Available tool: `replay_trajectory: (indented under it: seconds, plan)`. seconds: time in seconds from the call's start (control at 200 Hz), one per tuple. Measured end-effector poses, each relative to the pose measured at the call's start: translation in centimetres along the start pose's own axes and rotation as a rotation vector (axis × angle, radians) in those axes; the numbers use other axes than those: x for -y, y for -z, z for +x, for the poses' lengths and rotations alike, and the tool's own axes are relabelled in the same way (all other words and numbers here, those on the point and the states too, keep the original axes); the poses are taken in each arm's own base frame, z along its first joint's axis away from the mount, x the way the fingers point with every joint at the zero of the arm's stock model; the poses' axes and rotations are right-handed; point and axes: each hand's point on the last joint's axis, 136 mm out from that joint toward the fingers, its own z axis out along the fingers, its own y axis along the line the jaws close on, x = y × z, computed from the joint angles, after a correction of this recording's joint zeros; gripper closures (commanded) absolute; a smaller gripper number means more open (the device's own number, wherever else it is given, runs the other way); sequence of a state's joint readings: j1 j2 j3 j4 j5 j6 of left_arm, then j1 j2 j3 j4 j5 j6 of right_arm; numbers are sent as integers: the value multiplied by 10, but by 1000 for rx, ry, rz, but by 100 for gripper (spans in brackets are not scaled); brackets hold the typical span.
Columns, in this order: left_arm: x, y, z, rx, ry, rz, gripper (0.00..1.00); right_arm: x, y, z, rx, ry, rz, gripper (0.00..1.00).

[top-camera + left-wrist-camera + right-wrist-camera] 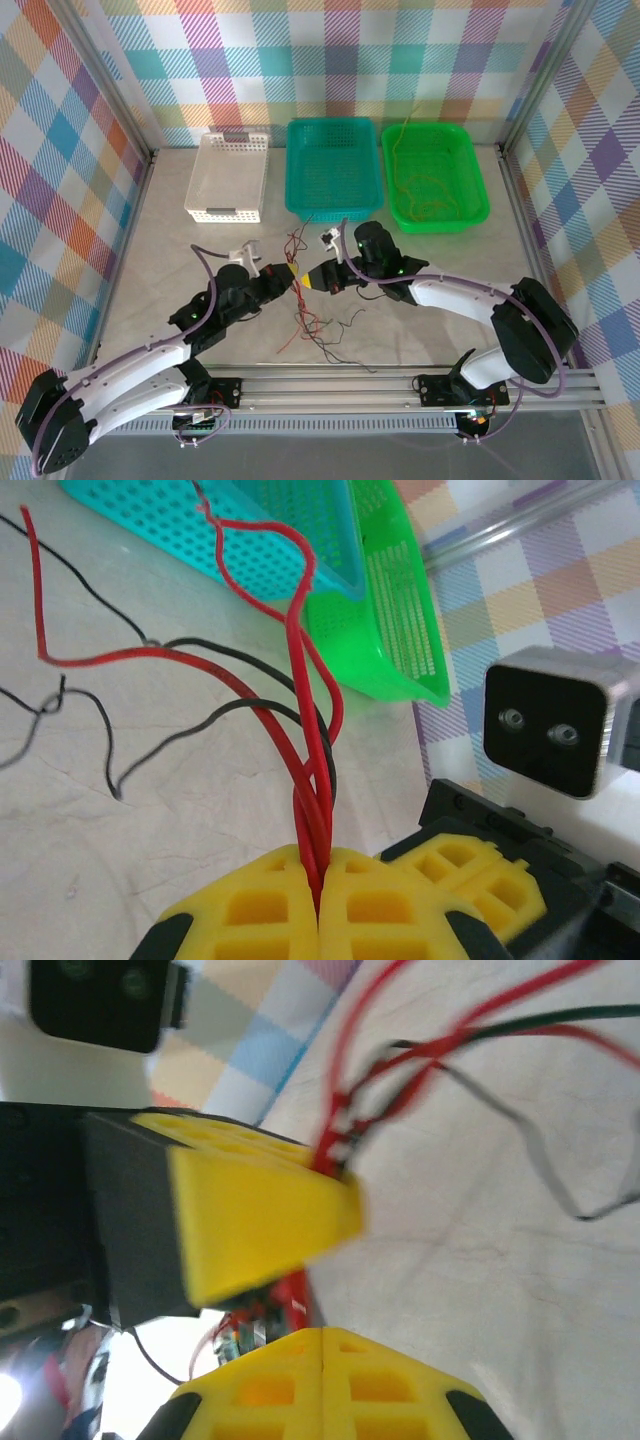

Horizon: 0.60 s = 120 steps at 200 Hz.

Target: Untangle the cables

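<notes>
The cables [308, 325], thin red and black wires, lie tangled on the table between the arms, and loose ends trail toward the near edge. My left gripper [289, 279] is shut on a twisted bundle of red cables [312, 780] with a black one behind; they rise from its yellow fingertips [322, 858]. My right gripper [311, 281] sits tip to tip against the left one. In the right wrist view its jaws [322, 1332] are shut with no wire visible in the seam. Red cables [345, 1130] emerge beside the left gripper's yellow finger [260, 1220].
Three baskets stand at the back: white [228, 175], teal [333, 165] and green [435, 185]; thin orange and yellow wires lie in the green one. The teal basket [250, 540] and green basket [395, 630] are close ahead of the left gripper. Metal frame rails border the table.
</notes>
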<state>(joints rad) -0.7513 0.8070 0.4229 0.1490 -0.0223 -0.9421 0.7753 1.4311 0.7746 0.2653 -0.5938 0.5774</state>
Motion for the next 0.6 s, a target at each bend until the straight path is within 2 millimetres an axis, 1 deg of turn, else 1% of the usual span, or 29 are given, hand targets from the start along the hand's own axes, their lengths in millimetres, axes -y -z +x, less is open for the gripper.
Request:
replay_trajectory:
  seconds: [0.105, 0.195, 0.23, 0.26, 0.32, 0.34, 0.4, 0.47, 0.515, 0.6]
  plan:
    - [-4, 10, -11, 43, -3, -5, 90, 10, 5, -4, 21, -12, 43, 100]
    - [-8, 13, -11, 47, -6, -12, 83, 15, 7, -5, 26, -20, 65, 100]
    - [-10, 14, -10, 46, -8, -16, 83, 16, 7, -5, 26, -21, 67, 100]
    - [-12, 14, -10, 45, -7, -23, 85, 16, 7, -4, 25, -22, 67, 100]
    - [-16, 14, -8, 40, -12, -33, 99, 14, 6, -4, 22, -23, 53, 100]
    - [-17, 14, -8, 40, -3, -35, 100, 13, 6, -3, 22, -26, 45, 100]
    - [-18, 13, -7, 33, -6, -36, 100, 8, 4, -4, 20, -27, 13, 79]
    - [-20, 11, -4, 23, -9, -47, 100, 2, 2, -3, 19, -29, -34, 68]
    - [-24, 8, -2, 14, -9, -60, 100, -3, -1, -1, 13, -27, -61, 63]
    - [-28, 5, 0, 5, -9, -76, 100, -18, -6, 2, 1, 1, -119, 62]
